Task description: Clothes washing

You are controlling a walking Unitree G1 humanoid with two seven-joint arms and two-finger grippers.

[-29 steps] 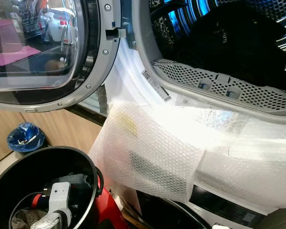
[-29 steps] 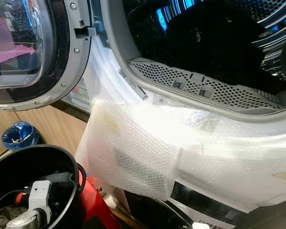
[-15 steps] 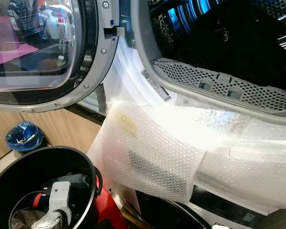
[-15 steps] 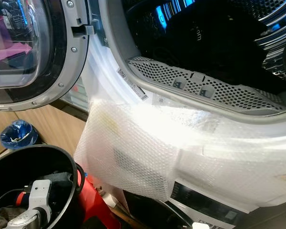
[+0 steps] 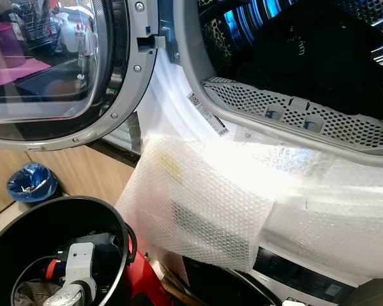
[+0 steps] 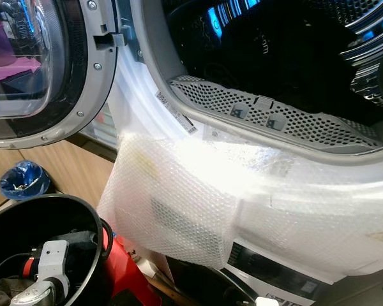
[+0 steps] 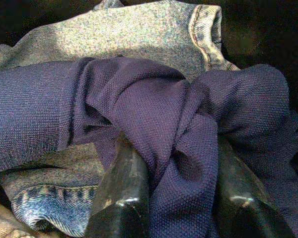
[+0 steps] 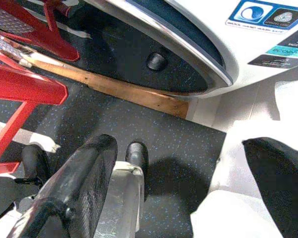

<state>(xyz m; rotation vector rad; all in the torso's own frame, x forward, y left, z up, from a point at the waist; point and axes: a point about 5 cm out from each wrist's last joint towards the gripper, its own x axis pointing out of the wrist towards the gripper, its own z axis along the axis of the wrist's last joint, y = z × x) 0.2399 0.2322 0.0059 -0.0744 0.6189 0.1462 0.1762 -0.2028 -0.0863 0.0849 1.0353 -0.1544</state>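
My left tool [image 7: 176,198] is down inside the black laundry bucket [image 5: 25,223] at my near left, its two black fingers [image 7: 121,191] pinched on a fold of purple knit garment [image 7: 154,114] that bunches up between them. That garment lies on top of a piece of blue denim [image 7: 114,34] in the same bucket. My right tool [image 8: 184,193] hangs low beside the machine's base, above a dark speckled floor mat [image 8: 174,144], with a red metal frame [image 8: 25,84] near it; its fingers stand well apart with nothing between them. Just beyond the bucket, a sheet of bubble wrap [image 5: 204,204] drapes over the front of the washing machine [image 5: 179,102]. Above that, the round door [image 5: 57,70] is swung open to my left, and the drum opening [image 5: 319,57] already has dark clothes [image 5: 306,44] lying inside. A blue bag [image 5: 30,182] sits on the floor by the wooden panel.
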